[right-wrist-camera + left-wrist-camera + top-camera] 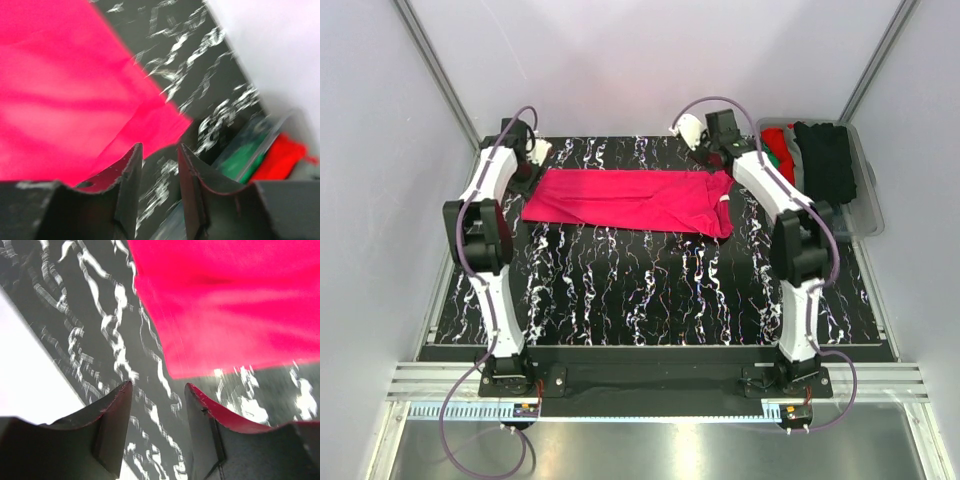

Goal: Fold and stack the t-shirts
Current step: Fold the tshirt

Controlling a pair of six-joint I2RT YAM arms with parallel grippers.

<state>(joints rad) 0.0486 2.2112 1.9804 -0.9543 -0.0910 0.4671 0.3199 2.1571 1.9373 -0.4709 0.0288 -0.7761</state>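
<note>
Left claw (158, 386) stands released: its two dark fingers (112, 425) are parted, and only the black, white-veined table (85, 330) shows in the gap between them. Nothing is pinched. Ahead of this claw and off to its right lies the pinkish-red t-shirt (230, 305); the nearest hem stops just short of the fingertips, with bare table between.

At the opposite end, the right claw (159, 146) is likewise let go, with a narrower gap between its fingers and nothing in it. The same shirt spreads ahead of it and to its left, and one corner of the cloth reaches close to the left fingertip without being gripped.

From above, the shirt is a long flat band lying crosswise between the two claws on the far part of the table, with a small white label (724, 197) at the end nearest the right claw.

Right of the right claw, on the table's far right corner, sits a clear bin (868, 215) holding black cloth (825, 160), red cloth (280, 157) and green cloth (240, 160).
</note>
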